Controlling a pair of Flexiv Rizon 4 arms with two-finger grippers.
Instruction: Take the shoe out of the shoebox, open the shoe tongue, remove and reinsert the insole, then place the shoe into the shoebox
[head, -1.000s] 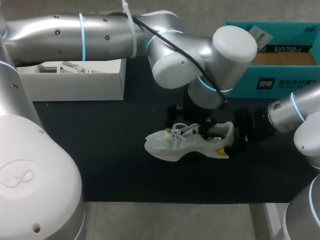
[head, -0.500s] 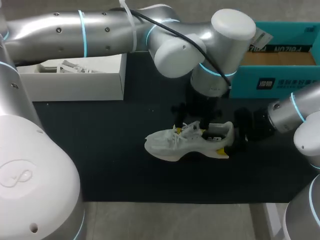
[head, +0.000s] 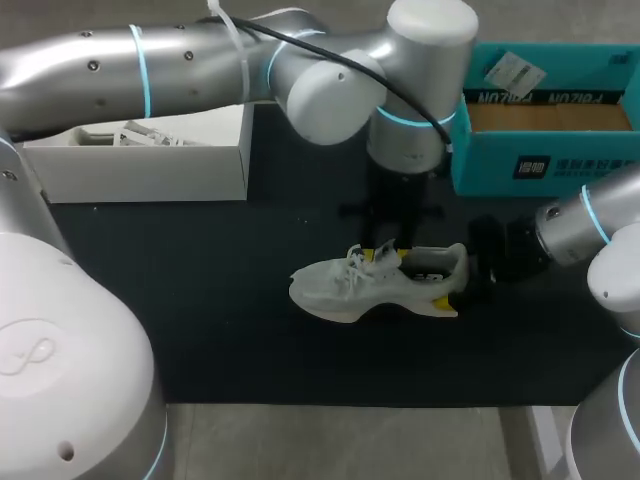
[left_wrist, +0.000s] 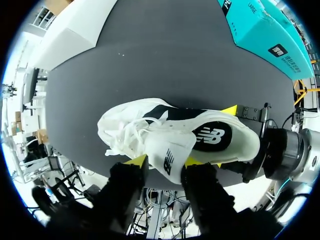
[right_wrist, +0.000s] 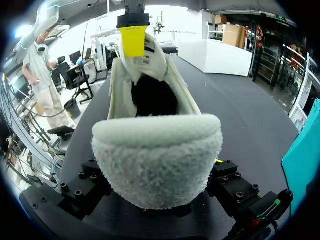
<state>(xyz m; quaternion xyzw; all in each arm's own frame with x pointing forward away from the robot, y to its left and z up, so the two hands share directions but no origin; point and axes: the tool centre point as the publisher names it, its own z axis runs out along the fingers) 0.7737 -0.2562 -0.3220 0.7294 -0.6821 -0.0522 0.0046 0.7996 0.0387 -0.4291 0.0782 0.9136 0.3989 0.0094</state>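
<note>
A white mesh sneaker (head: 375, 290) with a black insole lies on its sole near the middle of the dark table (head: 200, 300), toe toward the robot's left and heel toward its right. The silver left arm (head: 200, 60) comes in from the left and reaches past the middle, its wrist pointing straight down over the laces. In the left wrist view the left jaws are narrowed onto the sneaker's white padded tongue (left_wrist: 167, 152). Their yellow fingertips (left_wrist: 136, 160) press it from both sides, and the tongue stands up away from the shoe's opening. In the right wrist view one of those yellow tips lies flat against the inner face of the raised tongue, above the dark opening. The right arm (head: 590, 225) comes in low from the right edge. The right jaws clamp the fleecy heel collar (right_wrist: 157, 160) from two sides, a black finger block against each flank, and a yellow right fingertip (left_wrist: 229, 109) shows beside the heel. The open teal cardboard shoebox (head: 530, 165) sits at the far right of the table, apart from the sneaker. An open white cardboard box (head: 150, 170) sits at the far left.
</note>
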